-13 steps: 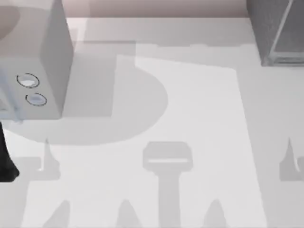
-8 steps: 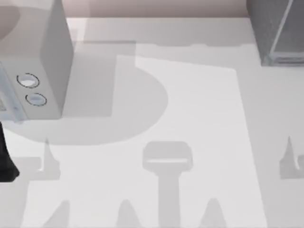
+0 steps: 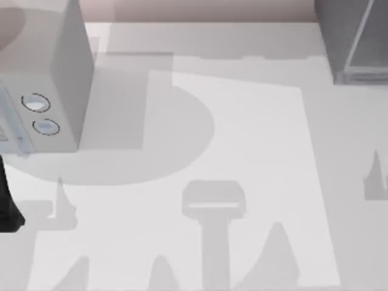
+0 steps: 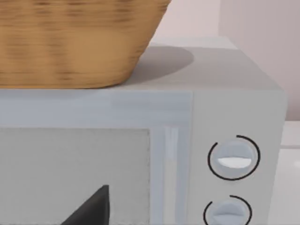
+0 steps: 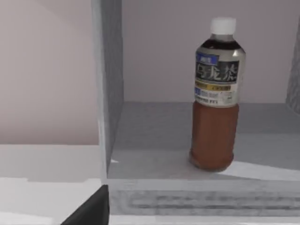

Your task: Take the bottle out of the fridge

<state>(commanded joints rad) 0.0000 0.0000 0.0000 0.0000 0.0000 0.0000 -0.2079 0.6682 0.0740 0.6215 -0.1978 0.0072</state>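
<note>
- My right claw (image 5: 93, 208) shows as one dark fingertip at the edge of the right wrist view; I cannot tell whether it is wide or narrow.
- That fingertip sits just in front of the fridge's (image 5: 110, 93) open compartment, near its pale upright frame post.
- The bottle (image 5: 216, 96) stands upright on the fridge's grey floor, inside the compartment, apart from the frame post and well apart from my claw.
- The bottle has a white cap, a dark printed label around its upper body and brown liquid below.
- The front lip of the fridge floor runs beneath the bottle, and a pale back wall shows behind it.
- In the top view the fridge (image 3: 354, 39) sits at the far right corner of the desk (image 3: 254, 139), dark grey and speckled, with a light frame.
- My left claw (image 4: 91, 208) also shows as a single dark fingertip in the left wrist view; I cannot tell its opening either.
- It hangs close in front of the microwave (image 4: 140, 154), before the pale door panel.
- Two round dials (image 4: 233, 158) with dark rings sit one above the other on the microwave's front, beside the door.
- A woven basket (image 4: 75, 42) rests on top of the microwave.
- In the top view the microwave (image 3: 54, 79) stands at the far left of the desk, and a dark part of my left arm (image 3: 7, 206) shows at the left edge.
- Grey shadows lie across the middle of the desk.
</note>
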